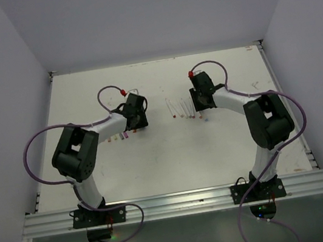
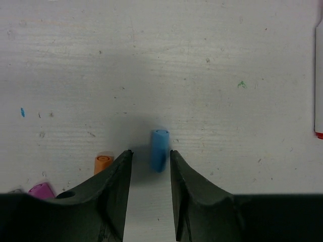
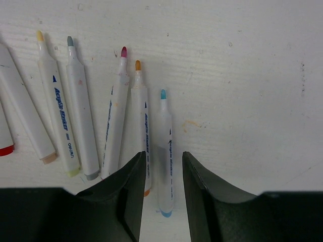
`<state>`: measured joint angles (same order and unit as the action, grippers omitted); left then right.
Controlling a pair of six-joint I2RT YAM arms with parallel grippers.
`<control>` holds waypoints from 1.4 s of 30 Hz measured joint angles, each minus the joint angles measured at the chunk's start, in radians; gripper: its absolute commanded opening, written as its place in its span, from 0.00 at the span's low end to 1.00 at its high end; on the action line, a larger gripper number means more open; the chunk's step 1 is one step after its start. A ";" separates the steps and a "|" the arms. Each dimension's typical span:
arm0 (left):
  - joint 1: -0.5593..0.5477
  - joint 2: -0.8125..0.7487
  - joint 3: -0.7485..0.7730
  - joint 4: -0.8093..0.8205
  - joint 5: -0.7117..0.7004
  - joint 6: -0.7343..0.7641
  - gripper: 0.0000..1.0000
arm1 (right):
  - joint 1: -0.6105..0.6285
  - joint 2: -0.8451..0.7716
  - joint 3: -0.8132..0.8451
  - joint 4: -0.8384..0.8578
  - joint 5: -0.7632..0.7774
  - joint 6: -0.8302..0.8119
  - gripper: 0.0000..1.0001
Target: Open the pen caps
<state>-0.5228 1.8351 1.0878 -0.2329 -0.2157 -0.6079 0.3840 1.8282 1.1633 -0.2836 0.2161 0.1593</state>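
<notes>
I'm running both arms low over the table, blue pen step by the look of it; left gripper is sitting with jaws moderately apart and holding nothing, the blue cap is lying flat on the table just ahead of and between its fingertips, gaps showing on both sides; orange cap is lying just outside the left finger, pink cap further out that side and nearer the wrist; right gripper is also parted and empty, straddling the blue-tipped pen, which is lying between the fingers with bare tip pointing away; orange-tipped pen, magenta-tipped pen, grey-tipped pen and yellow-tipped pen are lying left of the fingers, all bare; I'm judging most caps are off; red-ended pen far right of the left hand, can't tell if capped; next I'm needing to lift both hands clear and line up on any capped pen, one hand on the barrel, other on the cap
</notes>
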 measured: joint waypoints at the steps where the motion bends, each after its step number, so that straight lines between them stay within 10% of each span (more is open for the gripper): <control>1: 0.000 -0.002 -0.002 0.001 -0.002 0.000 0.41 | 0.000 0.000 0.002 0.000 0.000 0.000 0.39; 11: 0.000 -0.064 -0.019 -0.039 -0.005 -0.002 0.53 | 0.000 -0.018 0.005 -0.010 -0.003 0.000 0.48; 21: -0.051 -0.349 0.011 -0.053 -0.008 -0.028 0.63 | -0.146 -0.340 -0.055 -0.064 0.085 0.042 0.91; 30: -0.232 -0.447 -0.017 -0.017 0.084 -0.052 0.66 | -0.263 -0.402 -0.157 -0.086 0.193 -0.054 0.95; 42: -0.235 -0.588 -0.171 0.047 0.252 -0.036 0.68 | -0.561 -0.377 -0.230 -0.025 0.105 -0.317 0.75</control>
<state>-0.7578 1.2472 0.9169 -0.1856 0.0360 -0.6437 -0.1768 1.4517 0.9337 -0.3088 0.3206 -0.1581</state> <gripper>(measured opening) 0.675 0.785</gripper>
